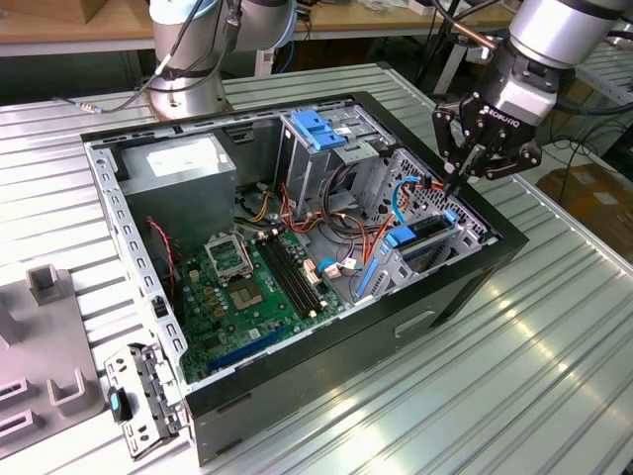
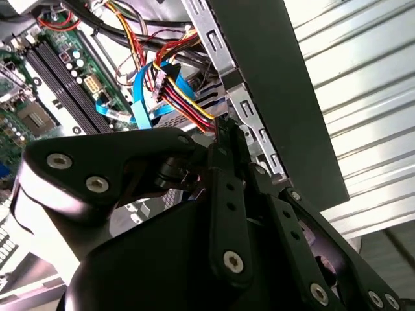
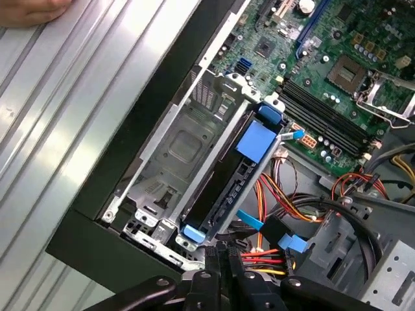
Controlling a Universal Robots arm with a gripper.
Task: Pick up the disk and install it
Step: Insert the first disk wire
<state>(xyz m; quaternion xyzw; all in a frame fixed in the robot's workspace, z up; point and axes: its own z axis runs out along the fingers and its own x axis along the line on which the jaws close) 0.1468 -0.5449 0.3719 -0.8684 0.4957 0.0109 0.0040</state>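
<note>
The disk [image 3: 228, 184] stands on edge inside the metal drive cage [image 3: 175, 149] at the case's front corner, with blue rail ends and a blue tab along its top. In the exterior view the disk [image 1: 427, 228] sits in the cage on the exterior view's right, with loose cables beside it. My gripper [image 1: 456, 184] hangs just above the disk's end, fingers closed on something thin between them. In the wrist views the gripper [image 3: 224, 251] [image 2: 227, 139] has its closed tips next to the red, yellow and black power wires [image 2: 185, 103].
The open black computer case [image 1: 326, 356] lies on a ribbed metal table [image 1: 554, 376]. Inside are the green motherboard [image 1: 237, 287], a grey power supply [image 1: 183, 163] and a blue bracket [image 1: 316, 129] atop a metal cage. A second robot base [image 1: 188, 59] stands behind. A hand [image 3: 29, 10] rests on the table.
</note>
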